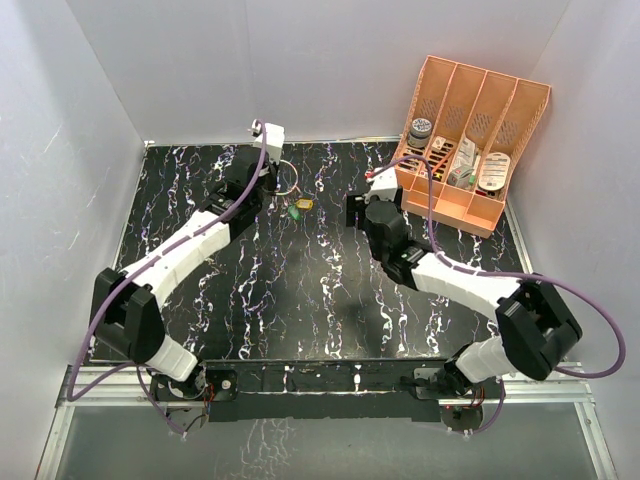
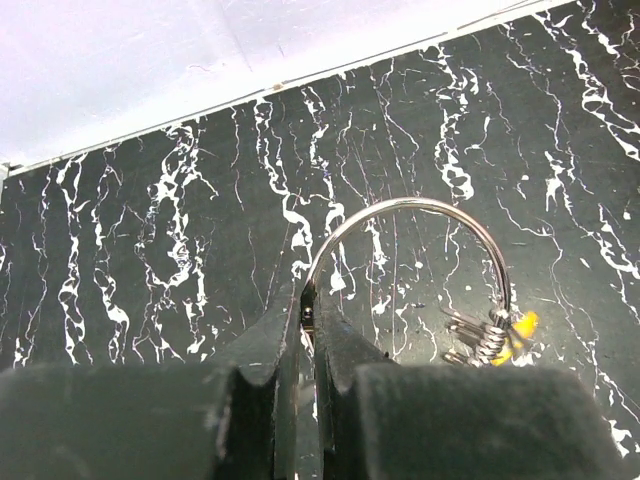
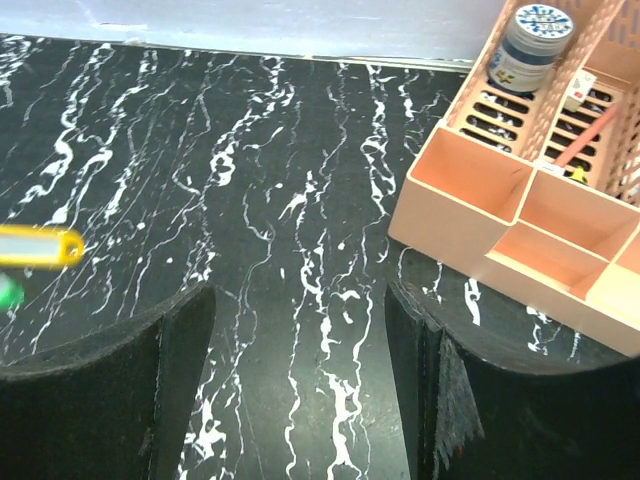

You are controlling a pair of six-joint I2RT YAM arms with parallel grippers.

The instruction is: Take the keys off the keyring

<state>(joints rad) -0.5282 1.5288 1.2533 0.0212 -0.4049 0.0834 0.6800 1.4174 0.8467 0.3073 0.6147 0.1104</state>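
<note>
While the left fingers (image 2: 260, 350) clamp the keyring (image 2: 420, 205), keys (image 1: 300, 207) threaded on it, at the tabletop's (image 1: 300, 300) far side, the right fingers (image 3: 180, 340) gape empty beside the peach organizer (image 1: 440, 205), whose slots hold a jar (image 1: 420, 130) and packets (image 1: 465, 160).

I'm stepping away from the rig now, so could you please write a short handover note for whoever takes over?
The left gripper is shut on the keyring, pinching its wire.
The right gripper is open and empty, just right of the keys.
The yellow key and green key sit at the side of the ring away from the pinch, apparently still threaded on.
Done: ring gripped.
Left: work both keys off.
</note>
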